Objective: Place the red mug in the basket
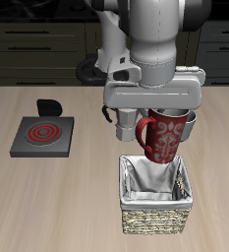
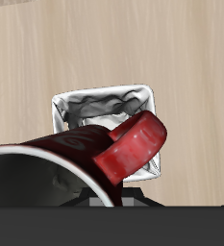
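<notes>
The red mug [image 1: 162, 135], dark red with a white swirl pattern and a red loop handle, hangs tilted in my gripper [image 1: 169, 116], which is shut on its rim. It is held in the air just above the back edge of the basket [image 1: 155, 211], a square tan wicker basket with grey-white cloth lining near the table's front edge. In the wrist view the mug's handle [image 2: 133, 147] and dark inside fill the foreground, and the basket [image 2: 104, 106] lies below, its lining showing. My fingertips are hidden by the mug.
A small black stove plate with a red spiral burner [image 1: 43, 134] sits on the wooden table, away from the basket. Another mug [image 1: 109, 114] shows only partly behind my gripper. Dark cabinets stand behind the table.
</notes>
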Robot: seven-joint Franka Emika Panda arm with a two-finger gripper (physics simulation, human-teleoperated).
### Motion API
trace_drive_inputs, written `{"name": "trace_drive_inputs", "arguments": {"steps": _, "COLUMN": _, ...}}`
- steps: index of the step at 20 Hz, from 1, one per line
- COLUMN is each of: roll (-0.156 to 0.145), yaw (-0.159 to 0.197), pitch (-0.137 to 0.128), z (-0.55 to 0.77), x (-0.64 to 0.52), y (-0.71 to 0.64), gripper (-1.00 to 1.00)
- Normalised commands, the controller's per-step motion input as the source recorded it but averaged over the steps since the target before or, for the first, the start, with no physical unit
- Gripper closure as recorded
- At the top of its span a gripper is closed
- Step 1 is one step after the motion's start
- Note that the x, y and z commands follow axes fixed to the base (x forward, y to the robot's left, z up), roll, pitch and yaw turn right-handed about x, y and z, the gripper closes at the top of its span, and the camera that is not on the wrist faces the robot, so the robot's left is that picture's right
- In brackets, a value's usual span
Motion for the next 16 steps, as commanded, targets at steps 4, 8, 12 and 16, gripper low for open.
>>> {"name": "trace_drive_inputs", "arguments": {"steps": 4, "roll": -0.005, "yaw": 0.044, "pitch": 0.045, "z": -0.26, "x": 0.08, "y": -0.04, "gripper": 1.0}}
{"name": "trace_drive_inputs", "arguments": {"steps": 8, "roll": -0.011, "yaw": 0.021, "pitch": 0.013, "z": -0.13, "x": 0.07, "y": -0.06, "gripper": 1.0}}
{"name": "trace_drive_inputs", "arguments": {"steps": 12, "roll": -0.019, "yaw": 0.012, "pitch": 0.003, "z": -0.06, "x": 0.11, "y": -0.05, "gripper": 1.0}}
{"name": "trace_drive_inputs", "arguments": {"steps": 16, "roll": -0.01, "yaw": 0.01, "pitch": 0.041, "z": -0.33, "x": 0.12, "y": 0.0, "gripper": 1.0}}
